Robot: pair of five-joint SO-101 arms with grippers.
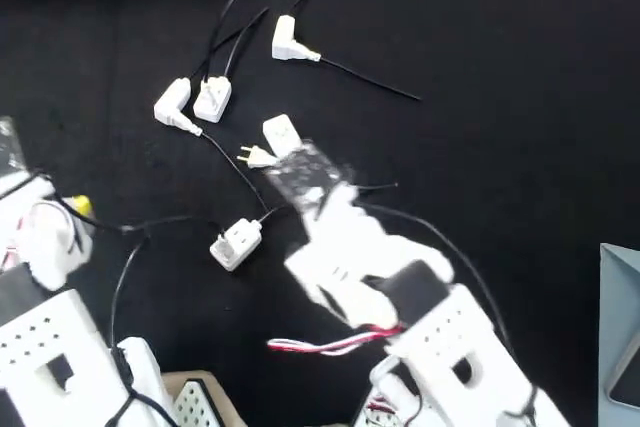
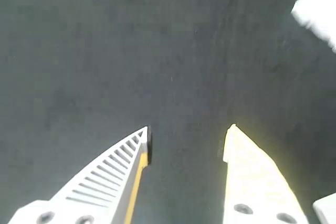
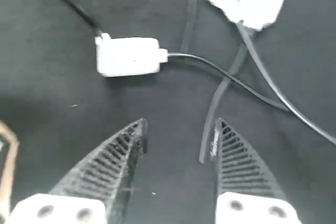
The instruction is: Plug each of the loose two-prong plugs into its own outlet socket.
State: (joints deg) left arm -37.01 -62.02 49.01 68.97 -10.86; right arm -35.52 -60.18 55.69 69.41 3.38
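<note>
Right pincer [image 3: 179, 129]: dark ribbed fingers are spread, with nothing between them. It hangs low over the middle of the bench [image 1: 520, 67].
Why there: it looks lined up for a pick, since the loose plug [image 1: 255, 156] lies just ahead of its tips with its prongs bare.
Loose plug: flat on the cloth near the bench's middle, just beside a white block [image 1: 282, 134]. I cannot tell whether the two touch.
Free socket [image 1: 237, 244]: lying flat nearer the front edge, beside the right arm, with its lead running off toward the pincer. It is apart from the loose plug, so the plug would likely have to be carried over.
Back group: an angled plug [image 1: 172, 105] and a second socket [image 1: 213, 99] sit side by side left of middle, toward the back edge. They do not appear to be joined.
Far plug [image 1: 290, 40]: close to the back edge, with its lead trailing toward the right edge.
Right arm pose: stretched from the front edge toward the middle, wrist tipped down, fingers aimed at the back-left corner.
Left pincer [image 2: 189, 135]: white and yellow fingers are apart and empty over bare cloth.
Left arm pose: folded by the front-left corner, but on the move.
</note>
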